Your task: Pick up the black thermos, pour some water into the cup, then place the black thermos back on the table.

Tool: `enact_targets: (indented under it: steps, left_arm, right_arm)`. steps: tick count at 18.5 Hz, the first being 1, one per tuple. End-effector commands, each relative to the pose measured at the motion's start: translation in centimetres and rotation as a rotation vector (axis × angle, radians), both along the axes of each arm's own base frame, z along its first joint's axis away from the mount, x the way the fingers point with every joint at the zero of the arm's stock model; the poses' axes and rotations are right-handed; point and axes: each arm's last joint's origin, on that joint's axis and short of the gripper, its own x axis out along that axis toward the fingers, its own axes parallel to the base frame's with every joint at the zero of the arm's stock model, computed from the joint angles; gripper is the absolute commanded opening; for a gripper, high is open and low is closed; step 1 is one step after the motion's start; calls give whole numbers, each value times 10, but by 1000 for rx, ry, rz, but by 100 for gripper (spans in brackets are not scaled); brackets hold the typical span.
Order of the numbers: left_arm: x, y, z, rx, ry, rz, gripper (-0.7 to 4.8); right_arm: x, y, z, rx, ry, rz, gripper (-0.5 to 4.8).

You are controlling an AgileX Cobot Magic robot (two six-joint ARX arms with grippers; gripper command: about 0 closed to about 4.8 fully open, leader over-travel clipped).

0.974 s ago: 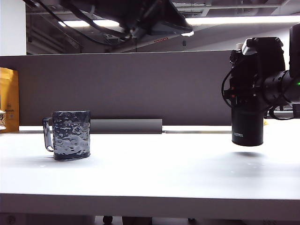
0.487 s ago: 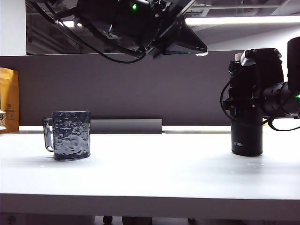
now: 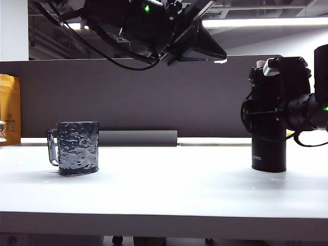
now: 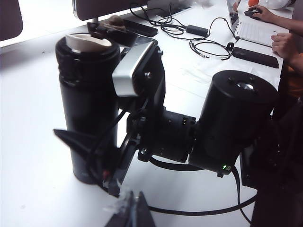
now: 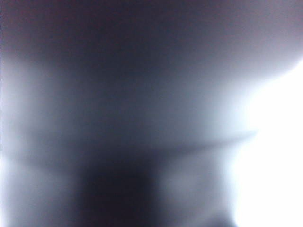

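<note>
On the right side of the white table point(image 3: 169, 189), upright on its base: the black thermos point(image 3: 268, 154), well apart from the cup point(image 3: 78, 147). Seen from the left wrist camera too point(image 4: 87, 94), with the lid flipped back and the pale spout point(image 4: 87, 41) bare at the top.

Around the upper half of the thermos, reaching in level from the right edge of the exterior view: the right gripper point(image 3: 271, 102). One dark finger point(image 4: 75, 140) by the near side of the flask, the other hidden behind it. Not pressed on the flask but spread just clear of it. From the right wrist camera, nothing but a dark blur.

High above the table, over the middle of the exterior view: the left arm point(image 3: 148, 23). Left gripper point(image 4: 135, 213) at the edge of its own wrist view, fingertips pressed together on a small white scrap, aimed toward the thermos and the right arm.

Toward the left of the table: the cup, upright, handle turned to the left, alone. Behind everything, a dark grey partition point(image 3: 154, 97); at its far left, a yellow bag point(image 3: 9, 107).
</note>
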Motion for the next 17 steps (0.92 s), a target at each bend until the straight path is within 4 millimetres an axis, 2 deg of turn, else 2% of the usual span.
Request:
enact_targets:
  steps: [1, 4, 5, 6, 7, 9, 11, 14, 17]
  left_arm:
    - [-2, 1, 6, -11, -13, -4, -5]
    - [-11, 9, 22, -15, -17, -3, -5]
    - [-19, 17, 33, -5, -8, -3, -5]
    - [-29, 28, 47, 6, -3, 17, -5]
    - [-47, 47, 69, 13, -22, 76, -5]
    - [-82, 81, 100, 3, -36, 94, -5]
    - [-107, 106, 113, 2, -37, 94, -5]
    - [-146, 143, 115, -23, -62, 93, -5]
    - [-164, 160, 105, -48, -83, 95, -5]
  right_arm:
    - [-11, -2, 12, 1, -10, 3, 479]
    - [-40, -8, 21, -23, 109, 5, 479]
    - [-51, -9, 29, -24, 132, 12, 393]
    - [-63, -10, 41, -28, 151, 52, 81]
    - [-79, -12, 61, -24, 179, 100, -8]
    - [-114, -19, 93, 27, 210, 131, -8]
    - [-141, -25, 110, 36, 190, 131, -8]
    - [-188, -35, 133, 56, 57, 169, -8]
    - [-212, -40, 138, 62, 14, 167, -8]
